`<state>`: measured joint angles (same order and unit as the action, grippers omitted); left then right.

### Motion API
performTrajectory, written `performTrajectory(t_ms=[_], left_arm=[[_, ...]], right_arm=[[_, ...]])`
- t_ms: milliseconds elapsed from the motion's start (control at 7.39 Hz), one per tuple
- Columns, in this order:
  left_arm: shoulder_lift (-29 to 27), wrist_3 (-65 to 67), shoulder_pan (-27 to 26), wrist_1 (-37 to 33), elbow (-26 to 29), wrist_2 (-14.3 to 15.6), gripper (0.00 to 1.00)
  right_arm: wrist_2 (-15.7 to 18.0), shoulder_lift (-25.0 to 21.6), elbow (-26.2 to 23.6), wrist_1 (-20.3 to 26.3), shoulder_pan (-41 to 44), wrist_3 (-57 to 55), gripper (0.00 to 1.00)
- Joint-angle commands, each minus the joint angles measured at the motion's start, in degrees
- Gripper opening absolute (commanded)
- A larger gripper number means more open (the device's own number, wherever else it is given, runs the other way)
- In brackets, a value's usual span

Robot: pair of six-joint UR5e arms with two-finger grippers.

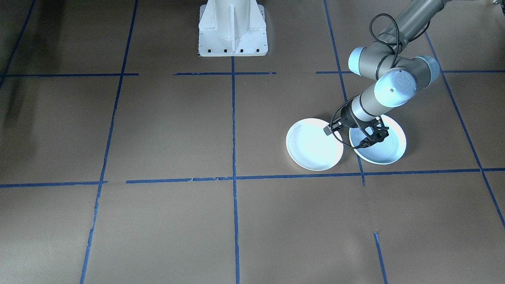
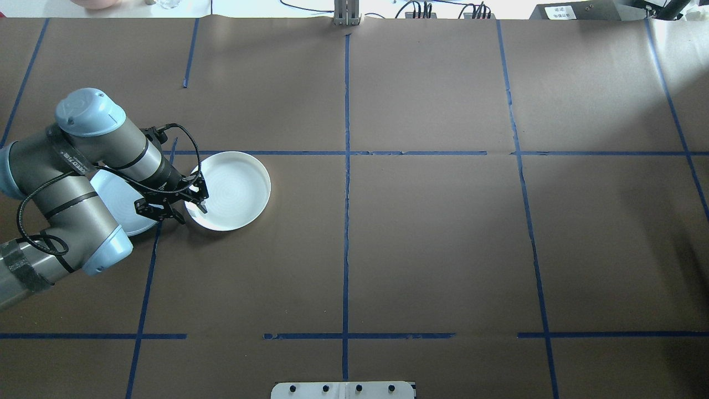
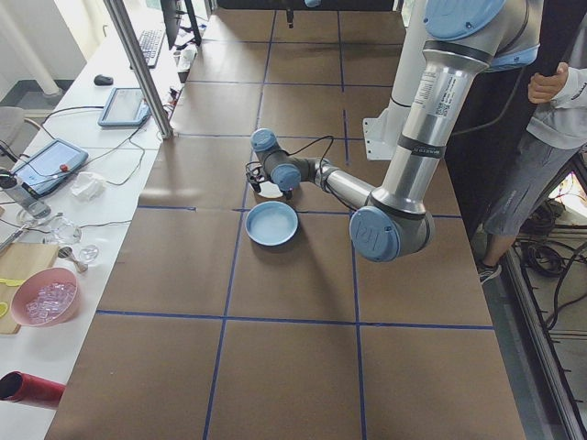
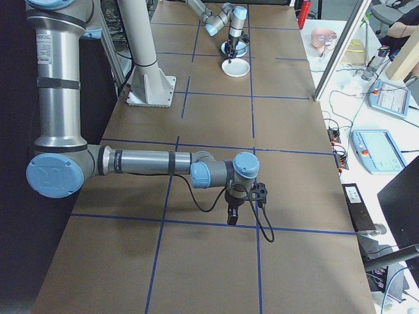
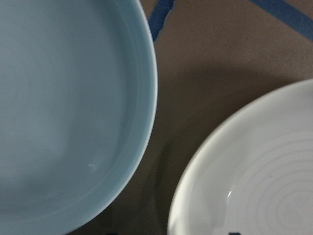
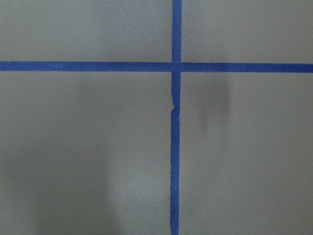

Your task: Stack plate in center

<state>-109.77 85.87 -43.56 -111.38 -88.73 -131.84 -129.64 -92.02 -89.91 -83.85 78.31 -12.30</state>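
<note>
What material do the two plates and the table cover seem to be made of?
White plate: probably glazed ceramic or hard plastic; it looks glossy, with fine concentric rings in its bowl and a small highlight.
Pale blue plate: the same kind, smooth, with a soft sheen.
Table cover: looks like matte brown paper, faintly creased, marked with blue tape.

The overhead camera sat behind the robot, looking forward and down over the whole table (image 2: 443, 249). The front-facing one looked back steeply from 12 o'clock, the robot's base (image 1: 232, 27) at its top. Side cameras watched from the table ends at 9 and 3 o'clock. All four shared the white plate (image 2: 230, 191) and blue plate (image 1: 384, 152). The left wrist camera hung close above both rims; the right one faced only blue tape (image 6: 175, 147).
</note>
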Motion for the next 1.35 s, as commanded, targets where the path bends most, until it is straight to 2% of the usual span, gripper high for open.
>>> performTrajectory(t_ms=[0, 406, 541, 812, 1082, 1217], left_arm=[[0.00, 0.00, -0.03, -0.24, -0.12, 0.00, 0.00], [0.17, -0.35, -0.30, -0.07, -1.70, -0.44, 0.00], [1.22, -0.87, -0.91, 0.11, -4.32, -0.35, 0.00], [4.46, -5.76, -4.84, 0.72, -7.67, -0.53, 0.00], [10.34, -12.34, -9.06, 0.02, -10.75, -0.61, 0.00], [11.85, -15.00, -11.87, -0.15, -10.41, -2.62, 0.00]], right_arm=[[0.00, 0.00, 0.00, 0.00, 0.00, 0.00, 1.00], [0.00, 0.00, 0.00, 0.00, 0.00, 0.00, 1.00], [0.00, 0.00, 0.00, 0.00, 0.00, 0.00, 1.00], [0.00, 0.00, 0.00, 0.00, 0.00, 0.00, 1.00], [0.00, 0.00, 0.00, 0.00, 0.00, 0.00, 1.00], [0.00, 0.00, -0.09, 0.00, 0.00, 0.00, 1.00]])
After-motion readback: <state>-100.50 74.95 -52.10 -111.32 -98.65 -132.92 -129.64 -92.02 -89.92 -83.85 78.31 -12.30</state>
